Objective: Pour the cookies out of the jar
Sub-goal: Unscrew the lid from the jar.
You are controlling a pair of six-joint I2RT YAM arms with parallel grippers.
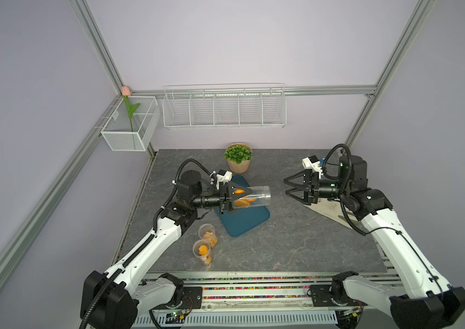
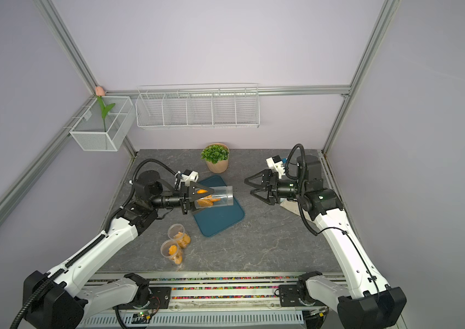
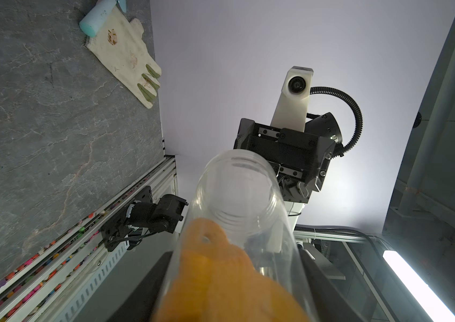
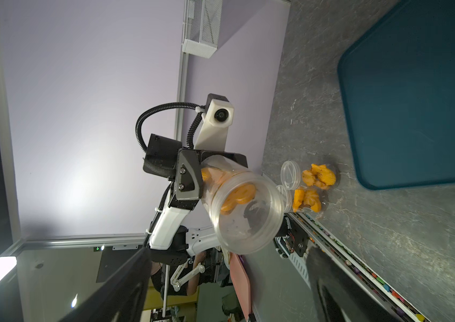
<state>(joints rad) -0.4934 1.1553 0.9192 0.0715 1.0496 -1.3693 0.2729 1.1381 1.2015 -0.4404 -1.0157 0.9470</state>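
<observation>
The left tool grips the jar on its side above the tray, cookies inside near its base. The right tool gapes empty, facing the jar's mouth.

- No word, brand, number or sign can be read in any of the views.
- A small white tag hangs on the white wire-mesh wall basket and shows in both top views. It is too small to tell whether anything is printed on it.
- In the right wrist view a pale mark shows on a dark shape beyond the table edge. It is too blurred to read as a letter or a figure.
</observation>
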